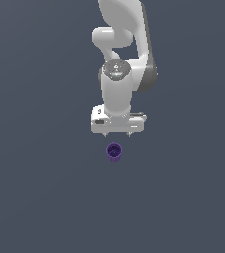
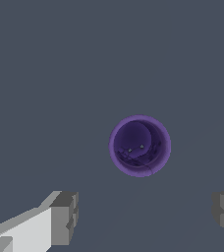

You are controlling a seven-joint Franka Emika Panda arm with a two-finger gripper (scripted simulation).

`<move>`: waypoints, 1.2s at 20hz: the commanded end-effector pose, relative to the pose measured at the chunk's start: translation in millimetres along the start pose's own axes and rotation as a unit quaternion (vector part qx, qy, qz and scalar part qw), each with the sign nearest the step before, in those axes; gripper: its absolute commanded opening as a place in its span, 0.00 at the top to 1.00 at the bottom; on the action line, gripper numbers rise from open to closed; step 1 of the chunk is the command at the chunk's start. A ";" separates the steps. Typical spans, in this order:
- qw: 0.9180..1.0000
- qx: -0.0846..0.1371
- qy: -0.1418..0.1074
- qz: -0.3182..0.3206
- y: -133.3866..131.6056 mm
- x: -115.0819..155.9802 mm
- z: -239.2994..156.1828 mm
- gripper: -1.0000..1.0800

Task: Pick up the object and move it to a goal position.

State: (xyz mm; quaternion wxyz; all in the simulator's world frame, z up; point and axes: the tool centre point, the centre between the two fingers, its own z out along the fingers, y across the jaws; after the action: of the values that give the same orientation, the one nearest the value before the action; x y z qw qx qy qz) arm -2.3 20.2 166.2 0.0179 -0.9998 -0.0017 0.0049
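Spread wide, the white pincer hangs from the arm with its two short tips pointing straight down, and nothing sits between them. From the wrist view the grey fingertips stand far apart at either side of the picture, with bare ground between them.

Just below the pincer, and a little nearer the exterior camera than its tips, stands the purple cup. It is clear of both fingers; no part of the pincer touches it. The cup stands upright: its long axis runs straight up and down, the hollow mouth faces upward toward the pincer, and its closed bottom rests on the surface. Looking down from the wrist, I see the rim as a clean, light purple ring around a darker inside, which tells me it is not tilted. It is narrower than the gap between the fingers. In the wrist view it lies off the line joining the two fingertips, so the pincer is not centred over it.

Beyond the cup, the surface is a flat, even slate grey running out in every direction, with no edge or wall that I can make out. Behind the pincer rises the white arm, its joints stacked upward out of the picture.
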 end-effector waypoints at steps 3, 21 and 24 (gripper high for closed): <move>1.000 0.001 -0.001 -0.001 -1.4 -0.7 0.4 0.38; 1.000 -0.021 0.020 -0.007 -5.2 1.2 17.7 0.38; 0.999 -0.034 0.035 -0.009 -5.3 3.4 25.8 0.38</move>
State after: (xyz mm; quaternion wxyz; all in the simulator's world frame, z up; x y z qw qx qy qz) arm -0.1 26.0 144.7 -0.0099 -0.9996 -0.0087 -0.0232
